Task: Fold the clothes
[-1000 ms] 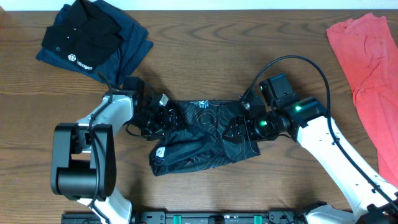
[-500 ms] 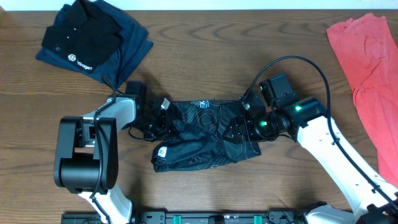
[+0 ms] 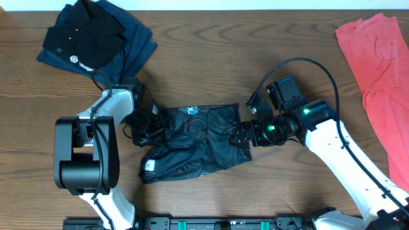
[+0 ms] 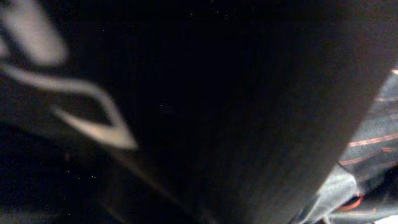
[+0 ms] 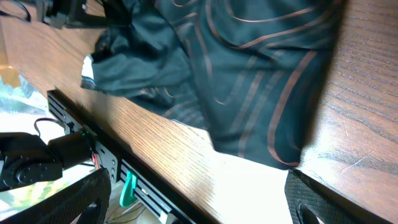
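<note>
Crumpled black jersey point(image 3: 198, 137), orange-lined — right pincer point(image 3: 243, 135) seemingly spread; left pincer point(image 3: 150, 124) unclear.

- Work surface: a wooden table point(image 3: 211, 57) with a dark brown finish and pronounced wavy grain, filling almost the whole overhead view.
- Far edge: a narrow pale strip point(image 3: 192, 4) runs beyond the table; wall or floor cannot be determined.
- Near edge: a black rail point(image 3: 223, 223) with green clips point(image 5: 129, 190) is mounted along the front.
- Lighting: even and diffuse; the area beyond the front edge is overexposed in the right wrist view.
</note>
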{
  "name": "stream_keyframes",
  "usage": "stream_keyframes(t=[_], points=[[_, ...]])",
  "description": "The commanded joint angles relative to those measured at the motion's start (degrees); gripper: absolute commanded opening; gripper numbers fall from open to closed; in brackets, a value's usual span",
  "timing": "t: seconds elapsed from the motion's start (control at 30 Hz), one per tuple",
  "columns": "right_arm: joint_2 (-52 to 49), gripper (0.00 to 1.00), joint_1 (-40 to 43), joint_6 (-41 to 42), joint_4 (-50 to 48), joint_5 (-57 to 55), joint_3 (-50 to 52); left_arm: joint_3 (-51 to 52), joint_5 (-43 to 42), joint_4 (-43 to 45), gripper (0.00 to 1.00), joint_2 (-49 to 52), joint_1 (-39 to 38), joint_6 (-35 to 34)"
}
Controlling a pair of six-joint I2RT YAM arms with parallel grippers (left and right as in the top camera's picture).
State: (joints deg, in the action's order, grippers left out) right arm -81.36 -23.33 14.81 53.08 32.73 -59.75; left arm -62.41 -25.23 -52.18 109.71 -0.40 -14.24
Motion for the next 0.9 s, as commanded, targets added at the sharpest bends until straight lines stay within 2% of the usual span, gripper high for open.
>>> stream_keyframes(t=[0.0, 0.2, 0.43, 0.7, 0.87], points=[[0.24, 0.88, -0.70, -1.18, 0.11, 0.20, -0.46, -2.69, 8.41, -1.18, 0.06, 1.70, 1.38, -1.14], [0.24, 0.88, -0.70, -1.18, 0.07, 0.00, -0.46, -8.39, 8.41, -6.25, 0.06, -0.11, 1.07, -1.11], [0.24, 0.89, -0.70, -1.18, 0.07, -2.62, -0.46, -10.29, 8.41, -8.74, 0.06, -8.04, -2.25, -1.14], [0.24, 0.89, -0.70, -0.70, -1.22, -3.13, -0.46, -10.29, 8.41, -9.09, 0.06, -13.29, -11.65, -4.15], [0.24, 0.88, -0.68, 4.61, -0.96, -9.68, -0.46, -10.29, 8.48, -7.61, 0.06, -13.27, -19.50, -6.32]])
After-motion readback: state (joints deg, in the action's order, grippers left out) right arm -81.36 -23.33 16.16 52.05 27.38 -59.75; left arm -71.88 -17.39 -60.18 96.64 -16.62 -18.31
